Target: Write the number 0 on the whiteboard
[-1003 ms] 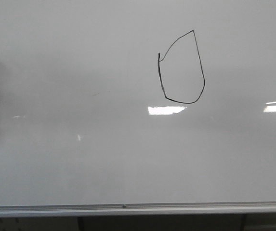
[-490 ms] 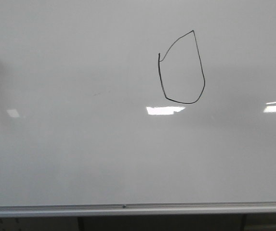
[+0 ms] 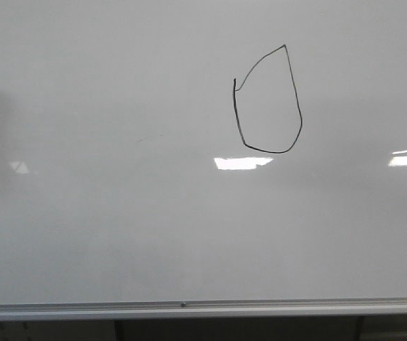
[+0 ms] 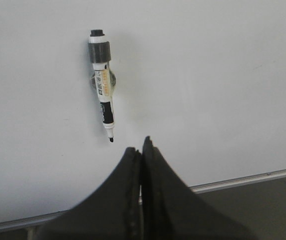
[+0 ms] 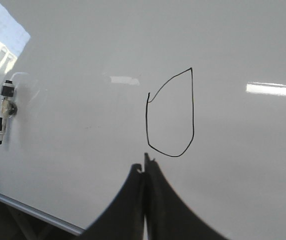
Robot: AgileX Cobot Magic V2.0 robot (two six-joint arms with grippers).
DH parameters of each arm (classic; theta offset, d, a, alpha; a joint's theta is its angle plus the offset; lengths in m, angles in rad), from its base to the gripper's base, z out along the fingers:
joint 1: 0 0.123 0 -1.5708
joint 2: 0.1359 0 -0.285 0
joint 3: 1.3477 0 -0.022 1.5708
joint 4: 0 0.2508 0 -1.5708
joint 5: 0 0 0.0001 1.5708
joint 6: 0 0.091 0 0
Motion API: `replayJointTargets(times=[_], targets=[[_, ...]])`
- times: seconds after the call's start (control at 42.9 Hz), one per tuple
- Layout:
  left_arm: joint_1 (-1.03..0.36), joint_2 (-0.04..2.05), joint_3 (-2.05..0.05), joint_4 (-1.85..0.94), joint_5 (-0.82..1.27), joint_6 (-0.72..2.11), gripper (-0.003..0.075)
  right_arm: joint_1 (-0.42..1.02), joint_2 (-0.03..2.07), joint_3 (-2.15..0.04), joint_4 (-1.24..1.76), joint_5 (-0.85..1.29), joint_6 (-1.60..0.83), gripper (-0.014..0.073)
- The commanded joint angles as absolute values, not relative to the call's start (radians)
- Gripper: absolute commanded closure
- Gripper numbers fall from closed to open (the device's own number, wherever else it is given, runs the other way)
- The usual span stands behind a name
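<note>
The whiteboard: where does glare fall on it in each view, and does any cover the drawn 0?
Front view: two bright patches on the whiteboard, below the number 0. Right wrist view: streaks and a corner patch. Left wrist view: none. None covers it.

The front view faces the whiteboard (image 3: 118,234) squarely and close, so the white surface fills nearly the whole picture, with only its silver rim (image 3: 189,308) along the lower edge. The number 0 (image 3: 268,99) sits above and right of the picture's middle. The right wrist view looks at the same board from an angle and a little farther back — the number 0 (image 5: 170,114) lies just beyond the right gripper (image 5: 144,162), and a marker (image 5: 4,112) stuck to the board shows well off to one side of the number. The left wrist view looks closely at that marker (image 4: 102,97) — just beyond the left gripper (image 4: 142,145) — and shares it with the right wrist view.
</note>
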State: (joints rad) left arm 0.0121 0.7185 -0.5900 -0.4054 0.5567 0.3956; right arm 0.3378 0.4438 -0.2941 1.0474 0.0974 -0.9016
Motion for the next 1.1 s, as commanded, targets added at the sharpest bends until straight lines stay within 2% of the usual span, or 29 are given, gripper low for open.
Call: replayJointTargets(times=[0.0, 0.257, 0.7, 0.793, 1.073], targets=[[0.005, 0.606, -0.557, -0.440, 0.472, 0.395, 0.0740, 0.338, 0.447, -0.321, 1.060, 0.058, -0.909, 0.0664], [0.005, 0.436, -0.513, -0.456, 0.499, 0.395, 0.0740, 0.338, 0.447, -0.321, 1.060, 0.058, -0.909, 0.0664], [0.005, 0.431, -0.513, -0.456, 0.497, 0.395, 0.0740, 0.338, 0.447, -0.321, 1.060, 0.058, -0.909, 0.0664], [0.005, 0.425, -0.492, -0.445, 0.443, 0.393, 0.0740, 0.338, 0.447, -0.321, 1.060, 0.058, -0.909, 0.0664], [0.005, 0.164, -0.314, -0.151, 0.286, 0.079, 0.0740, 0.338, 0.447, -0.321, 1.060, 0.065, -0.909, 0.0664]])
